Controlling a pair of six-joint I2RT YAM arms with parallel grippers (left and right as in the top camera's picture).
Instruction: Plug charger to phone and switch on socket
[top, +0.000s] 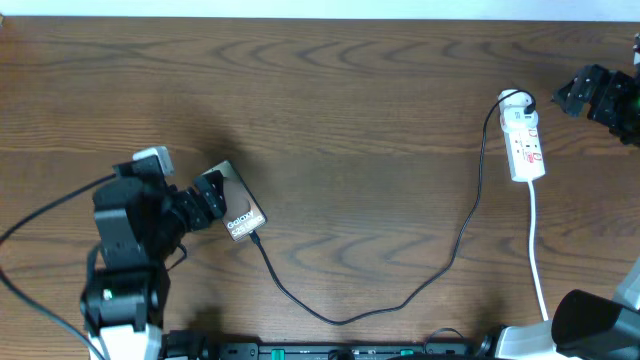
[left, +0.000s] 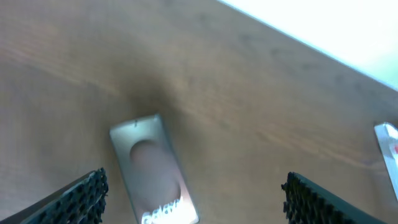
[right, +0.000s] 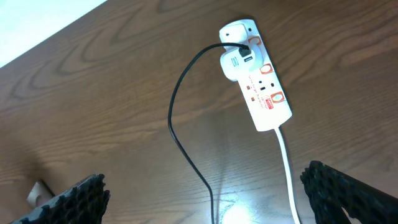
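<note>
Wood-grain worktop (top: 330, 90), glossy brown-grey slab phone (top: 240, 210) lay at left, thin black charger (top: 400, 298) cable curved from its end to elongated white red-marked socket (top: 525, 145) at right, left hand (top: 208, 192) spread wide at phone, right hand (top: 572, 95) spread wide near socket, the 2 held nothing

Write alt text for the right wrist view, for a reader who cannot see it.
A white socket lies on a wooden table, the black charger plugged into it and trailing away. The right gripper hangs open above.
</note>
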